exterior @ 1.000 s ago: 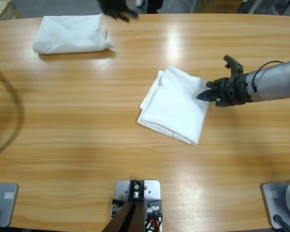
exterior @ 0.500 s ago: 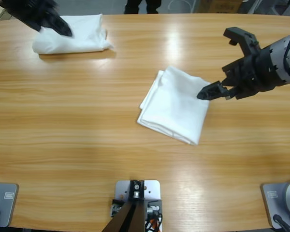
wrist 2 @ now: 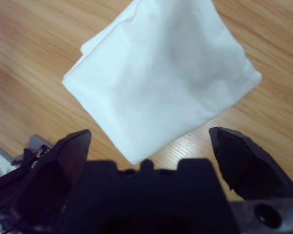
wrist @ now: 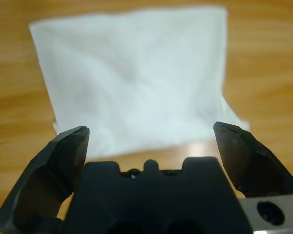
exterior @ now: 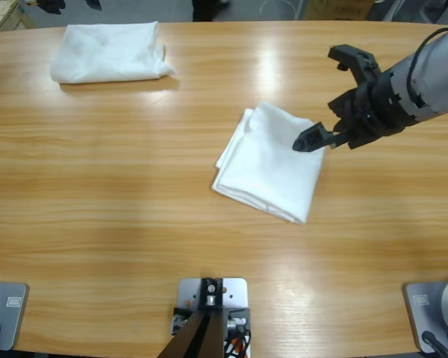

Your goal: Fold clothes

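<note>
A: Where's the cloth?

B: Two white folded bundles on the table [exterior: 134, 224]. Centre bundle [exterior: 269, 160] lies askew near the middle. Far bundle [exterior: 108, 52] is at the upper-left corner, well apart.

A: Pincers?

B: Right gripper [exterior: 322, 101] has its jaws spread wide and holds nothing. One tip sits over the centre bundle's right corner; can't tell if it touches. Its wrist view looks down on that bundle [wrist 2: 161, 73]. Left gripper [wrist: 149, 141] is also gaping and empty, with a bundle [wrist: 132, 83] just ahead, most likely the far one.

A: How will it handle?

B: My read: light, limp cotton with no stiffness. Stacked layers show at the centre bundle's left edge, and they'd slide and fan out if dragged. It's not fragile, but the fold comes undone easily.

A: Where to take hold?

B: Pinch a corner or the folded edge through all layers, close to the table. A single top layer would peel open. The wood looks smooth, so expect the bundle to skate if pushed
</note>
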Controlling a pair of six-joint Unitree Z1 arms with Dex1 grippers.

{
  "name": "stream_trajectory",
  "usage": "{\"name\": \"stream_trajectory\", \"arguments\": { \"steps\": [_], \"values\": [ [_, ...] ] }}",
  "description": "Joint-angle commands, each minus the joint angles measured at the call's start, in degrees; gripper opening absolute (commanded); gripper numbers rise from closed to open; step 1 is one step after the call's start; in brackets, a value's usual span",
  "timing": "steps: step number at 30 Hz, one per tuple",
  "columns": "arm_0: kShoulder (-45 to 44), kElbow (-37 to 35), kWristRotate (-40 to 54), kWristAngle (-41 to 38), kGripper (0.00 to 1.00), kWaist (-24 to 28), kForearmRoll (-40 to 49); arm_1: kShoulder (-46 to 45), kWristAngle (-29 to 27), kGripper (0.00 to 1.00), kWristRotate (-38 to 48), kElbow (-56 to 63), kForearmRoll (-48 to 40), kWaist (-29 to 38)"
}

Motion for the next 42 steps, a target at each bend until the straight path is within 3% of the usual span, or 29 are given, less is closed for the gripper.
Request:
{"name": "stream_trajectory", "arguments": {
  "steps": [1,14,17,22,24,32,34,38,42],
  "values": [
    [20.69,-19.26,-0.68,0.68,1.000,2.02,9.17,3.19,0.80,1.000,0.97,0.09,-1.40,0.50],
    [28.67,-24.26,-1.15,1.09,1.000,1.44,12.28,3.05,1.23,1.000,2.02,0.34,-2.16,0.50],
    [28.80,-24.20,-1.54,0.14,1.000,0.86,17.94,2.24,1.23,1.000,2.71,0.39,-2.16,0.50],
    [26.60,-17.61,1.78,-3.27,0.987,-0.83,21.56,1.03,0.96,1.000,3.27,0.09,-2.16,0.50],
    [22.85,-9.63,2.56,-3.43,0.987,-1.81,16.43,0.48,0.96,1.000,3.62,0.19,-2.05,0.50],
    [-0.16,44.46,4.28,-4.31,0.999,-9.71,-22.37,-4.00,0.93,1.000,5.03,1.88,-1.28,0.56],
    [-4.30,54.34,7.85,-4.26,1.000,-12.57,-28.36,-4.93,0.87,1.000,5.48,2.23,-1.21,0.73],
    [-10.69,69.65,11.57,-4.21,1.000,-16.91,-35.39,-6.92,0.73,1.000,6.43,2.97,-1.22,1.44],
    [-16.12,72.28,25.25,-4.75,1.000,-18.95,-35.99,-7.83,0.52,1.000,6.82,3.97,-1.33,2.84]
  ]
}}
